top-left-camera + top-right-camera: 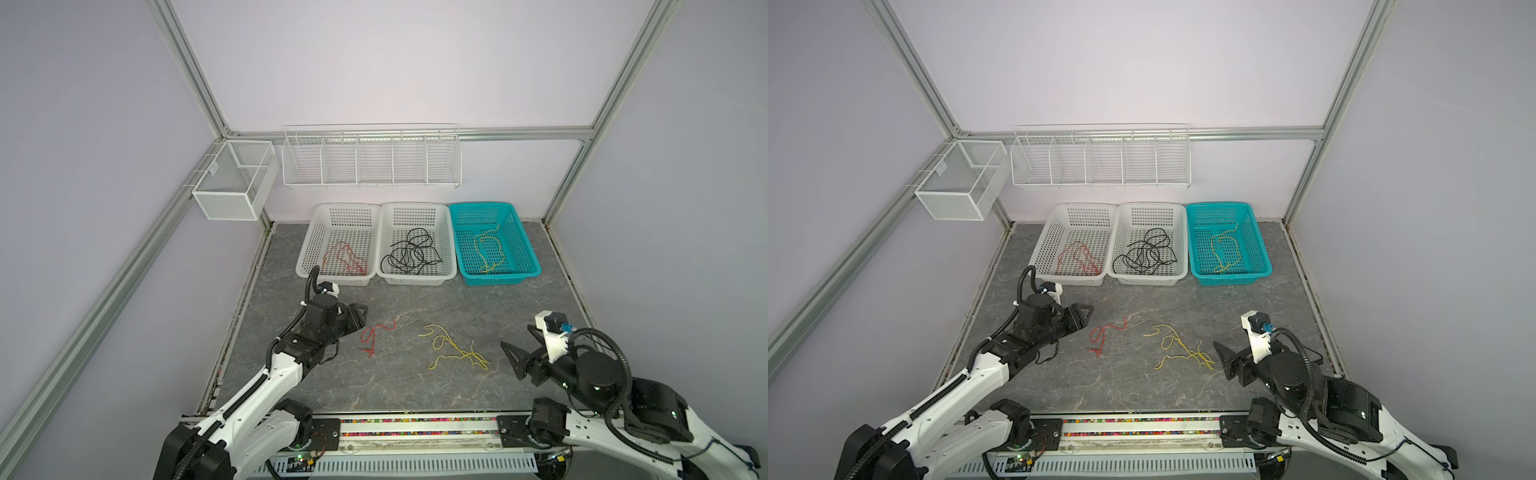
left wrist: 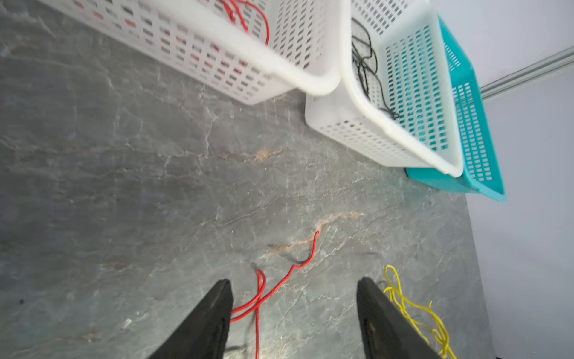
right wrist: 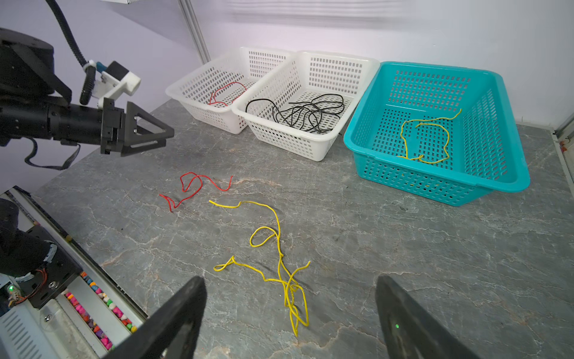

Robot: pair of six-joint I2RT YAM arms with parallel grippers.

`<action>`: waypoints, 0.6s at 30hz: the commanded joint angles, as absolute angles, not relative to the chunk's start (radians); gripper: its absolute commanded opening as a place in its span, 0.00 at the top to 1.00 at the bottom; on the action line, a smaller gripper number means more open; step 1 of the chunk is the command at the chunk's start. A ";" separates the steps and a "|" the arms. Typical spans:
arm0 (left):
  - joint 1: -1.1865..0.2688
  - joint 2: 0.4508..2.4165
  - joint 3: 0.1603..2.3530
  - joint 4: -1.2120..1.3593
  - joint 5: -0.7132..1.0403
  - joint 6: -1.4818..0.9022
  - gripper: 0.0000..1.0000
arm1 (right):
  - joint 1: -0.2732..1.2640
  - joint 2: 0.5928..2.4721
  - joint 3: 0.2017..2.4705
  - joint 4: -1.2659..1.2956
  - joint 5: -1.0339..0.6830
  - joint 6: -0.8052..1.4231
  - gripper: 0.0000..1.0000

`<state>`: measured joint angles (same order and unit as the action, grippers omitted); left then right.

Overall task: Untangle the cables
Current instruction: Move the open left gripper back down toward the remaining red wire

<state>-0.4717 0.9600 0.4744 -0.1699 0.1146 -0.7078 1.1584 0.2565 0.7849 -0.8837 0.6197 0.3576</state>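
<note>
Three baskets stand side by side at the back of the counter (image 1: 415,386): a left white basket (image 1: 305,245), a middle white basket (image 1: 446,245) and a blue basket (image 1: 528,245). One red cable (image 1: 345,257) lies in the left one. The black cables (image 3: 310,112) lie in a heap in the middle one. One yellow cable (image 3: 447,140) lies in the blue one. On the wall above them hang a wire rack (image 1: 372,158) and a mesh box (image 1: 232,187).

Only bare counter lies between each of my tools and the cable near it.

The loose red cable (image 2: 314,248) lies flat on the counter, just beside my left tool (image 1: 364,318), on the side toward the middle. That tool hangs over the counter and points at it. It is partly wide and holds nothing. In the left wrist view the cable runs between my two fingers (image 2: 214,317), and one finger hides a bit of it.

The loose yellow cable (image 3: 278,223) lies between the loose red cable and my right tool (image 3: 289,281). It loops over itself and does not touch the red one. My right tool is wide and holds nothing. It points at the yellow cable, and the cable's near end lies just in front of it.
</note>
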 commanded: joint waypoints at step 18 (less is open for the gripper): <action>-0.512 1.068 0.360 -0.074 0.119 -0.616 0.47 | 1.155 0.236 0.775 -0.857 0.618 0.331 0.12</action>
